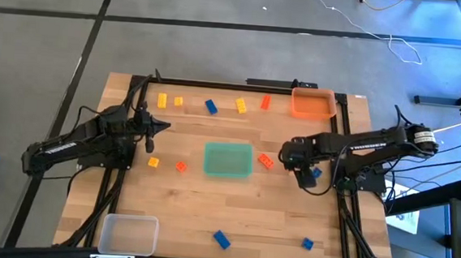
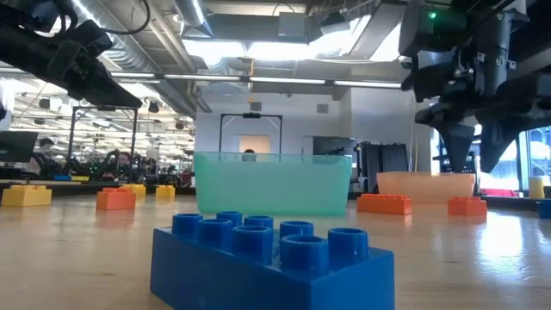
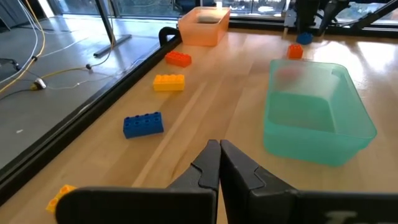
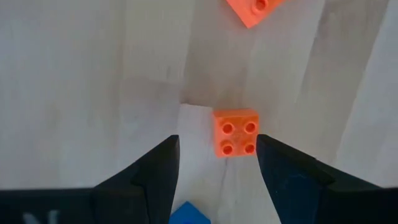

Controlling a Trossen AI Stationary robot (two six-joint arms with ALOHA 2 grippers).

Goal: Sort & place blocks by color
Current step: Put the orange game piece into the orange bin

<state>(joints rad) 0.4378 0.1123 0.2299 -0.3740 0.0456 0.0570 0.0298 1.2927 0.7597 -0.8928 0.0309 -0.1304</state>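
Right gripper hangs jaws apart above small orange block, right of green tray; block sits off-centre, nearer one finger, so centre first, then descend straight; left gripper closed, empty, parked left

Bare wood lies open between the green tray and clear tray; orange blocks crowd the green tray's right flank.
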